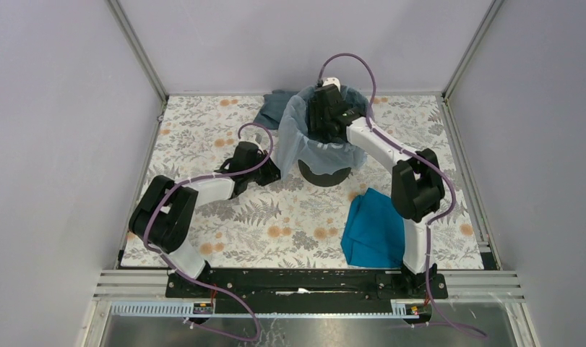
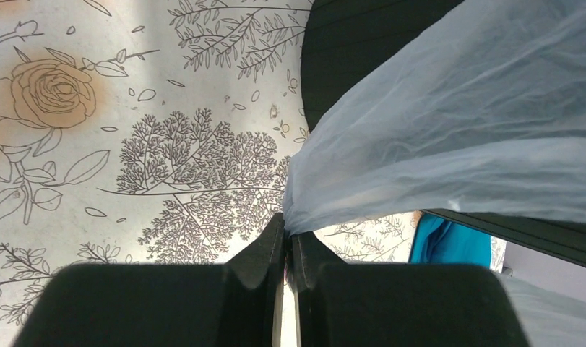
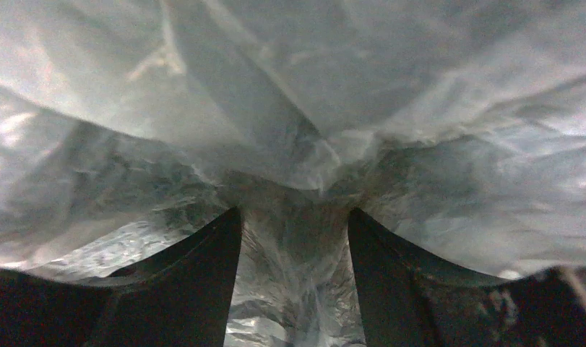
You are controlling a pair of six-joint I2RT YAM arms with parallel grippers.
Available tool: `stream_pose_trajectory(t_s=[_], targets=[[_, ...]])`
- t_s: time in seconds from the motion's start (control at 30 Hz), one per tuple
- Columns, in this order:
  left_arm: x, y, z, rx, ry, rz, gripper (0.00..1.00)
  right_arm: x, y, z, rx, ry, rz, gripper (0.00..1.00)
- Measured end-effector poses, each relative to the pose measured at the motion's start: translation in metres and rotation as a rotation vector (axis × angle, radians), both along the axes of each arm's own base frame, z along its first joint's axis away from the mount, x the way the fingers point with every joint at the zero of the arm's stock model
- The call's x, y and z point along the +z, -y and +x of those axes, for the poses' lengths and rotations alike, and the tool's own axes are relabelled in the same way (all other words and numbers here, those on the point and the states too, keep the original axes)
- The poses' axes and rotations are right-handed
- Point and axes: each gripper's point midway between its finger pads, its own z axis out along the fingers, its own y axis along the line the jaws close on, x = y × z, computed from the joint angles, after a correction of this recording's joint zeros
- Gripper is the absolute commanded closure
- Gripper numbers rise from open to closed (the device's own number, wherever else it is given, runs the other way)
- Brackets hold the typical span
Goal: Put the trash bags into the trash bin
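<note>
The black trash bin (image 1: 324, 174) stands at the back middle of the table. The pale blue trash bag (image 1: 293, 137) is draped over its mouth and hangs down its outside. My left gripper (image 1: 269, 171) is low at the bin's left side, shut on the bag's hanging edge (image 2: 304, 210); the bin wall (image 2: 362, 43) shows behind the film. My right gripper (image 1: 324, 119) reaches down into the bin's mouth. Its fingers (image 3: 203, 289) are apart, pressed into the bag film (image 3: 290, 144), which fills the right wrist view and lies between them.
A bright teal cloth (image 1: 375, 228) lies on the floral table (image 1: 203, 144) at the front right, also seen in the left wrist view (image 2: 449, 242). A dull grey-blue cloth (image 1: 274, 107) lies behind the bin at its left. Metal frame rails edge the table.
</note>
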Motion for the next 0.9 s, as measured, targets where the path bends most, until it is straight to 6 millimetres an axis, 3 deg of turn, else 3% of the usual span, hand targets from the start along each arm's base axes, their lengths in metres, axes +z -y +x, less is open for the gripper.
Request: stream_pose_trajectory(t_s=[0.13,0.23,0.47,0.57,0.73,0.9], targets=[[0.003,0.000,-0.004,-0.005,0.004,-0.001,0.92,-0.009,-0.001,0.001,0.001,-0.015,-0.007,0.17],[0.004,0.000,-0.005,-0.008,0.008,0.005,0.93,-0.002,0.001,-0.004,0.011,-0.017,-0.008,0.06],[0.003,-0.005,-0.004,0.001,0.015,0.033,0.97,0.047,0.018,-0.039,0.058,-0.019,-0.025,0.04],[0.003,-0.005,-0.004,0.002,0.016,0.037,0.98,0.053,0.021,-0.052,0.080,-0.026,-0.014,0.04],[0.003,-0.005,-0.004,0.002,0.016,0.036,1.00,0.018,0.014,-0.061,0.121,-0.134,-0.025,0.04],[0.003,-0.005,-0.004,0.003,0.016,0.036,1.00,-0.041,0.005,-0.064,0.145,-0.266,-0.042,0.02]])
